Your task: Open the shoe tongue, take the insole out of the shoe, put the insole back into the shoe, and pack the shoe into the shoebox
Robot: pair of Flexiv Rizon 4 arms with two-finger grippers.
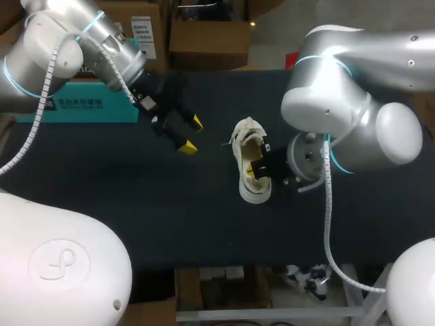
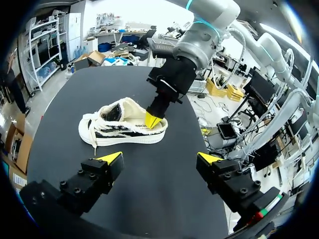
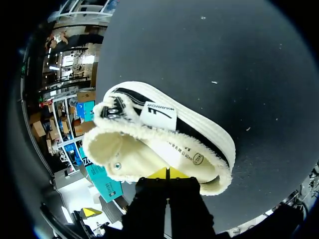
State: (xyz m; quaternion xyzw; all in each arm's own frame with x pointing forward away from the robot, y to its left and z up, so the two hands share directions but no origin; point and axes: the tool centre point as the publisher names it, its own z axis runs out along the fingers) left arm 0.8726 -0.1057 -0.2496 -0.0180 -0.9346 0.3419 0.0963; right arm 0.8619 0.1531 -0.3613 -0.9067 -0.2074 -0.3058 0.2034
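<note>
Right gripper (image 1: 255, 170), in the head view, has its tips down in the heel opening of the white low-top canvas shoe with black stripes (image 1: 246, 136), which stands on the black table (image 1: 136, 197) well apart from the teal cardboard shoebox (image 1: 75, 109); nothing pins the shoe, so an upward pull may lift it whole. In the left wrist view your left gripper (image 2: 160, 158) hangs wide open and empty, near the shoe but not bracing it. In the right wrist view those tips are pressed almost together at the heel end of the cream printed insole (image 3: 184, 154); you cannot tell whether its edge is caught, and a shallow pinch could slip.
</note>
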